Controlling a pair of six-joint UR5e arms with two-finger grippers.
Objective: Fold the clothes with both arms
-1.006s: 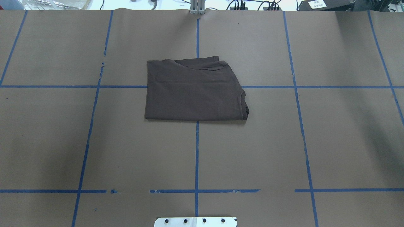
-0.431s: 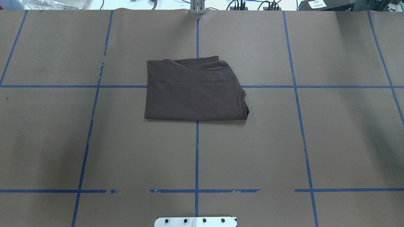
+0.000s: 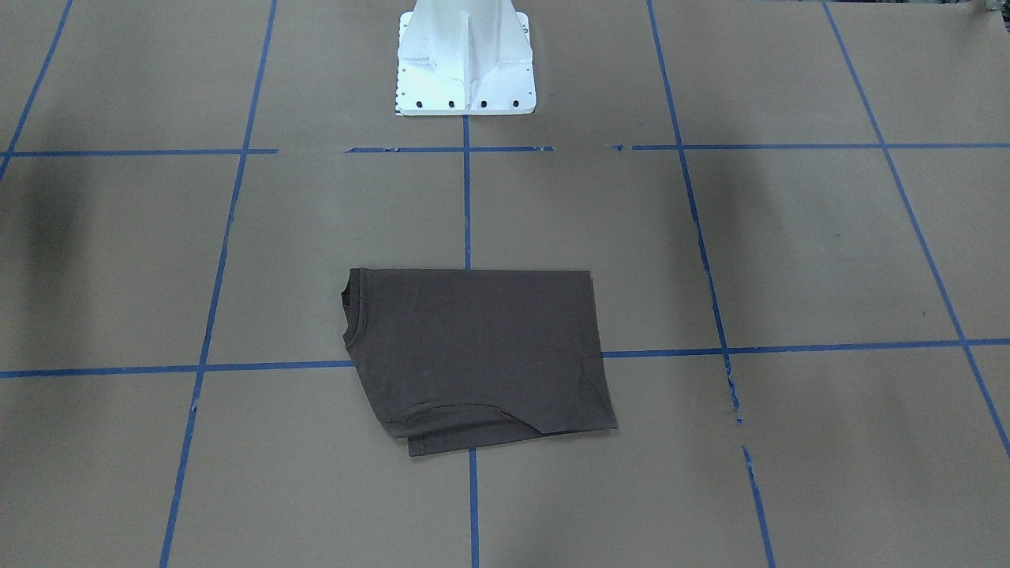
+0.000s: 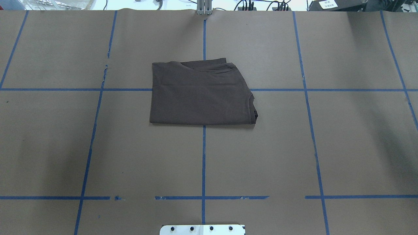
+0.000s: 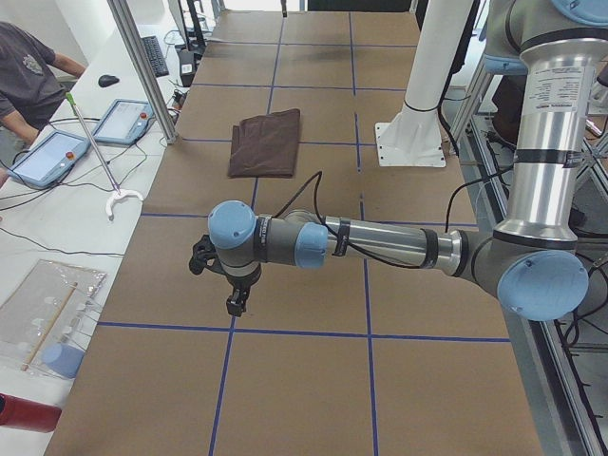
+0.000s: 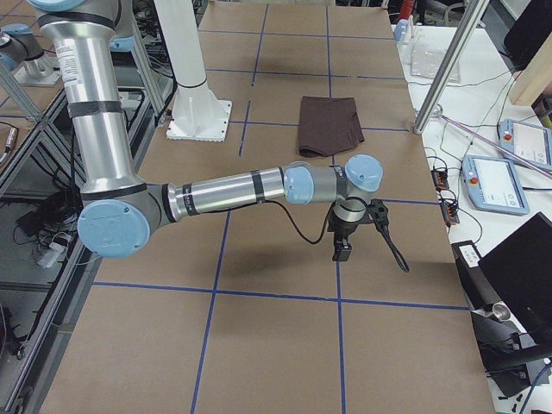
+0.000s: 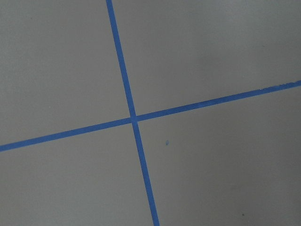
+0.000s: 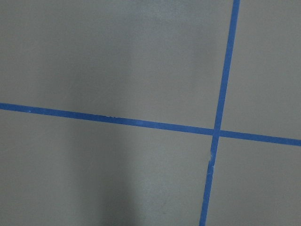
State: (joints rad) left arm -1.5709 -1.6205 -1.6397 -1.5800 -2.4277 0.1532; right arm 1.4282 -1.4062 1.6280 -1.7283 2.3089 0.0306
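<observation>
The T-shirt lies folded into a flat rectangle at the middle of the worktop, right across a crossing of the blue tape lines, with the collar curve at its right edge. Out wide on the left, the left arm reaches high over the brown paper, well apart from the shirt, and the right arm mirrors it out on the right. Both sets of jaws point down and show only from the side, so whether they are spread or pressed together, I cannot tell.
</observation>
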